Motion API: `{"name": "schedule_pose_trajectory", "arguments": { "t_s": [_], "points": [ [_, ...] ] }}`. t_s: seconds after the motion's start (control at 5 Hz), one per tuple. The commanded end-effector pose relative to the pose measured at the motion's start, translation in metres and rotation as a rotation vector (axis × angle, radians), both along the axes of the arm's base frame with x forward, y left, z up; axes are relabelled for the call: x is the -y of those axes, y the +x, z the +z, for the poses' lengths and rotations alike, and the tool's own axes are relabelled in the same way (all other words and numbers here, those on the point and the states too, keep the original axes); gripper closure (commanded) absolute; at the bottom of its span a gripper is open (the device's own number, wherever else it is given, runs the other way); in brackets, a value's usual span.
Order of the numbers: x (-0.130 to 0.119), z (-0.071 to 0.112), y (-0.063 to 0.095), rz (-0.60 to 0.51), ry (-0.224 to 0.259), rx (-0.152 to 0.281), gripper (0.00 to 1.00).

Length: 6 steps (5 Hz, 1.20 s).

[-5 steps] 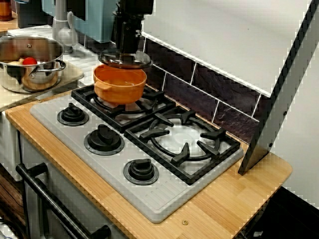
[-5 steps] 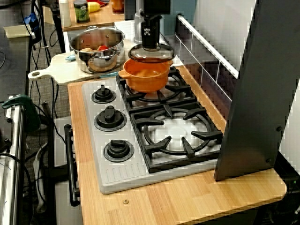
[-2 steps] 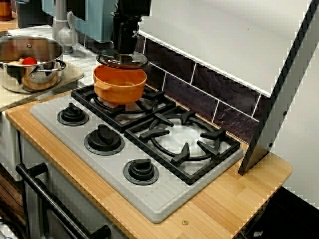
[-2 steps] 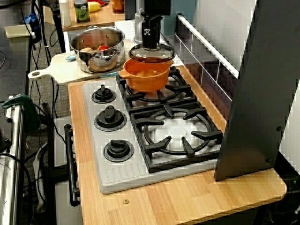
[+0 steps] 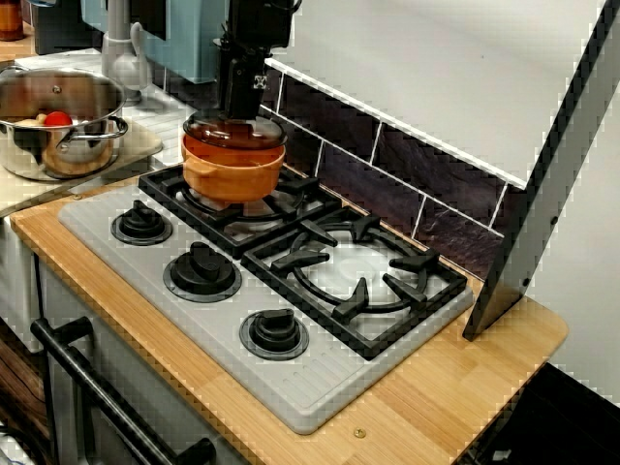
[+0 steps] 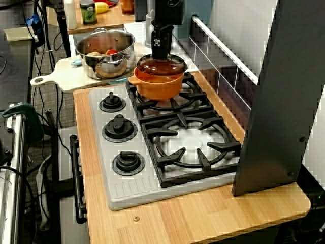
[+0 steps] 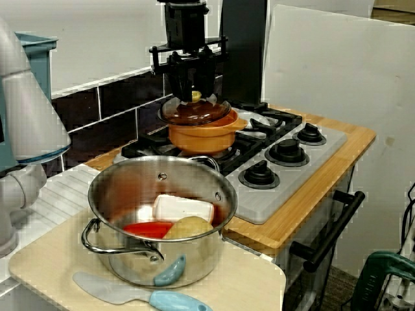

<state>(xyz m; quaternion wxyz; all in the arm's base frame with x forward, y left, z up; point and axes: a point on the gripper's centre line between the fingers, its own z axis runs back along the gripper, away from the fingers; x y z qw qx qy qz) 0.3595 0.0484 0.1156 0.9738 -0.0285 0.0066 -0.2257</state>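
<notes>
Kitchen setting, possibly a test mock-up. Evidence: gas hob [image 5: 320,387] with three knobs [image 5: 201,266] set in wooden worktop [image 5: 465,378], dark tiled backsplash [image 5: 426,174], steel pot [image 7: 130,259] of food on cutting board [image 7: 246,285] at far left.

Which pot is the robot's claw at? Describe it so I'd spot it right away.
Find the grey stove on the wooden counter. On one burner by the dark tiles sits a small orange pot under a glass lid, the gripper at the lid's knob. The steel pot, off the stove, is bigger, shiny and lidless.
</notes>
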Motion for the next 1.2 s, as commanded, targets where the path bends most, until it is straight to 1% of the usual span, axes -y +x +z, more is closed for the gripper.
{"name": "schedule_pose_trajectory", "arguments": {
  "t_s": [0.0, 0.4, 1.0],
  "points": [
    [0.0012, 0.0200, -0.0052, -0.017, 0.021, 0.076, 1.00],
    [0.0066, 0.0194, -0.0102, -0.023, 0.024, 0.083, 1.00],
    [0.0077, 0.0224, -0.0087, -0.019, 0.023, 0.096, 1.00]
  ]
}}
